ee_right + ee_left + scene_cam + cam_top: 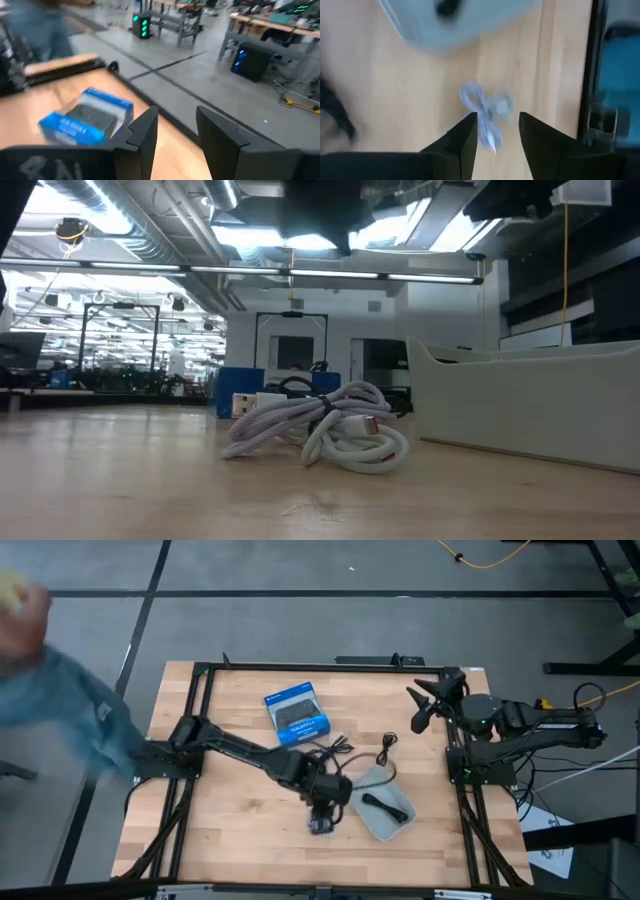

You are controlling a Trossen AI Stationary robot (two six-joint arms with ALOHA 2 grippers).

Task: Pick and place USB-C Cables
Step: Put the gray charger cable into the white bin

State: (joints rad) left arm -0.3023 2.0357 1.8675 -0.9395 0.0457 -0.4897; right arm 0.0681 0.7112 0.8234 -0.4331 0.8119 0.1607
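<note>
The whitish-silver USB-C cable (320, 430) lies coiled on the wooden table near its near edge, also seen in the high view (322, 826). My left gripper (496, 132) hovers open above it; the cable (487, 112) shows between and beyond the fingertips, untouched. A tightly bundled black cable (385, 805) lies in the pale grey tray (395, 825). Two loosely coiled black cables (335, 750) (385, 750) lie on the table behind the tray. My right gripper (176, 132) waits open at the table's right far corner (425, 705), raised.
The blue box (297, 712) lies toward the far edge, left of centre. The tray (530, 410) stands just right of the white cable. A black frame (200, 730) runs round the table. A blurred person (50, 690) stands beyond the left edge.
</note>
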